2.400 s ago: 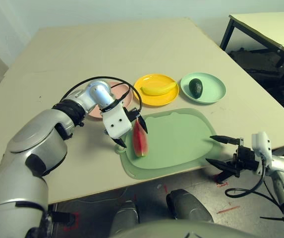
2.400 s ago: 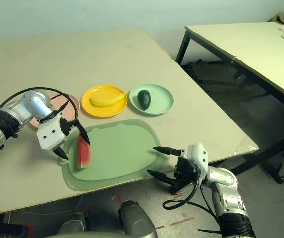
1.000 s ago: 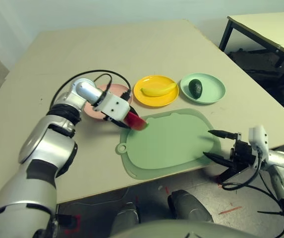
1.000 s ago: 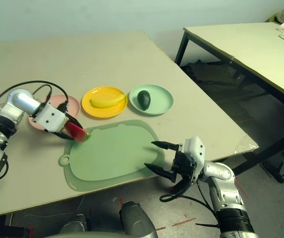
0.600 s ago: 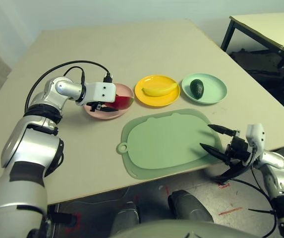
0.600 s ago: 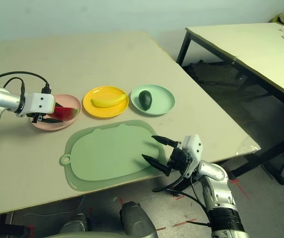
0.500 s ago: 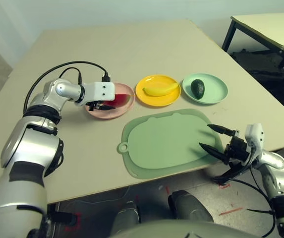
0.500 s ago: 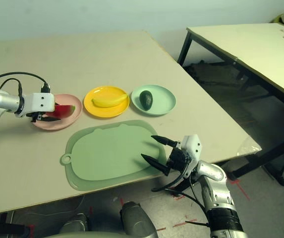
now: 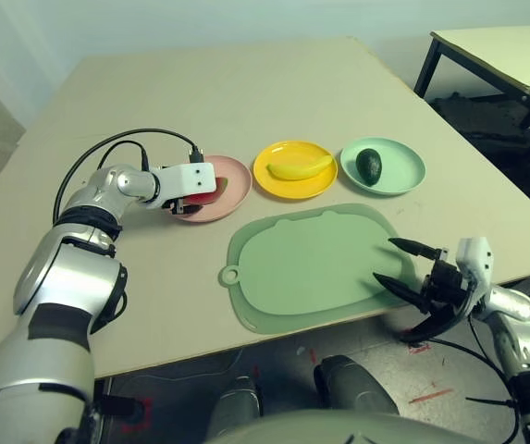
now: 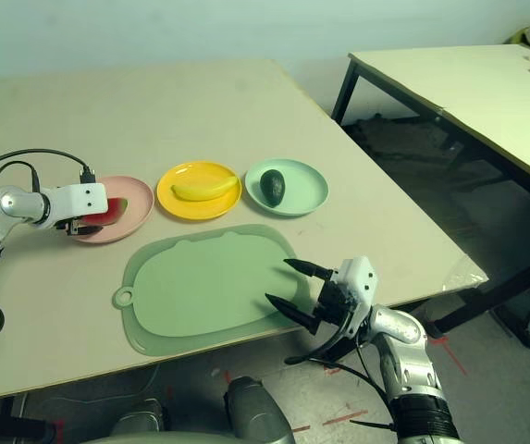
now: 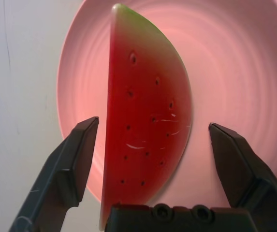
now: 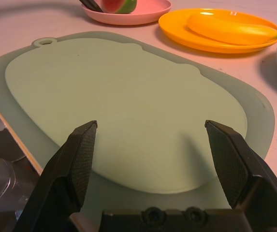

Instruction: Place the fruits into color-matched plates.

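Observation:
The red watermelon wedge (image 11: 145,140) lies in the pink plate (image 11: 254,72). My left gripper (image 11: 153,123) is open at the plate's left side, its fingers standing on either side of the wedge. The banana (image 9: 294,167) lies in the yellow plate (image 9: 320,185), and the dark avocado (image 9: 368,165) in the mint green plate (image 9: 403,176). My right gripper (image 9: 385,261) is open with nothing in it, low at the near right edge of the pale green mat (image 9: 315,264).
The three plates stand in a row behind the mat. A black cable (image 9: 107,148) loops over my left forearm. A second table (image 9: 505,46) stands beyond the right edge, with a gap of floor between. The table's far half is bare.
My left gripper carried the watermelon from the mat's edge into the pink plate and opened, leaving it there. The right gripper shifted slightly by the mat's right edge.

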Action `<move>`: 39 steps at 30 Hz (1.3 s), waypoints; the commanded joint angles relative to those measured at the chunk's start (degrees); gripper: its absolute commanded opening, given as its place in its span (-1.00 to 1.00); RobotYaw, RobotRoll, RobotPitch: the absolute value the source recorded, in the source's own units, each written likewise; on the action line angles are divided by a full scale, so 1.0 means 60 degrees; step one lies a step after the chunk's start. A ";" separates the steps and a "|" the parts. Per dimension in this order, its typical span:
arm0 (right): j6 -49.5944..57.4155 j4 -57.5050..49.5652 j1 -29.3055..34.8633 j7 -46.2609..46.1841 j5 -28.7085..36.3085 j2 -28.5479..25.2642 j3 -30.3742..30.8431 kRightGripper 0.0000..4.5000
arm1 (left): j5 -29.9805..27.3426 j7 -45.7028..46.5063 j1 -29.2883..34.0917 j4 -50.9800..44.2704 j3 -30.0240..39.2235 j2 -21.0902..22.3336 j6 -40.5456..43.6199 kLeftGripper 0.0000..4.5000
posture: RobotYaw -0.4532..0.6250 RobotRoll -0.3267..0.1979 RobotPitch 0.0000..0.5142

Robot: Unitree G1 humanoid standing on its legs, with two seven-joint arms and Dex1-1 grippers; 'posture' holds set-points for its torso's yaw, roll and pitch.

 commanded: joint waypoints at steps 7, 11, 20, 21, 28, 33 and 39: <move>-0.0090 -0.0030 -0.0123 -0.0016 0.0070 -0.0116 -0.0098 1.00 | -0.0233 -0.0658 0.0287 -0.0019 0.0607 0.0254 -0.0233 0.99 | -0.63 0.25 -0.90; -0.0105 -0.0027 -0.0379 -0.0386 0.0223 0.0004 -0.0372 1.00 | -0.1398 -0.1353 0.0426 -0.0329 0.1747 0.0480 -0.0508 0.99 | -0.65 0.25 -0.90; 0.0338 -0.0869 0.0012 -0.1936 0.0651 0.0427 -0.1121 1.00 | -0.7423 -0.3014 0.3645 -0.5771 0.6216 0.0499 0.3533 0.99 | -0.54 0.25 -0.84; 0.0348 -0.0929 0.0039 -0.2150 0.0653 0.0458 -0.1227 1.00 | -0.8308 -0.2625 0.4150 -0.6827 0.6881 0.0399 0.4462 0.99 | -0.54 0.25 -0.84; -0.0269 0.0447 -0.0188 -0.3562 0.0368 0.0632 -0.2176 1.00 | -0.9099 0.0914 0.7642 -1.0831 0.9282 -0.1033 0.5153 0.99 | -0.49 0.25 -0.77; -0.1375 0.2147 -0.0675 -0.4268 -0.0204 0.0536 -0.2480 1.00 | -0.7642 0.2191 0.9524 -1.1440 0.8924 -0.1963 0.4214 0.99 | -0.46 0.25 -0.73; -0.2340 0.4063 -0.1610 -0.4325 -0.0514 0.0119 -0.2558 1.00 | -0.6439 0.3517 1.0546 -1.0926 0.8356 -0.3042 0.3461 0.99 | -0.47 0.25 -0.73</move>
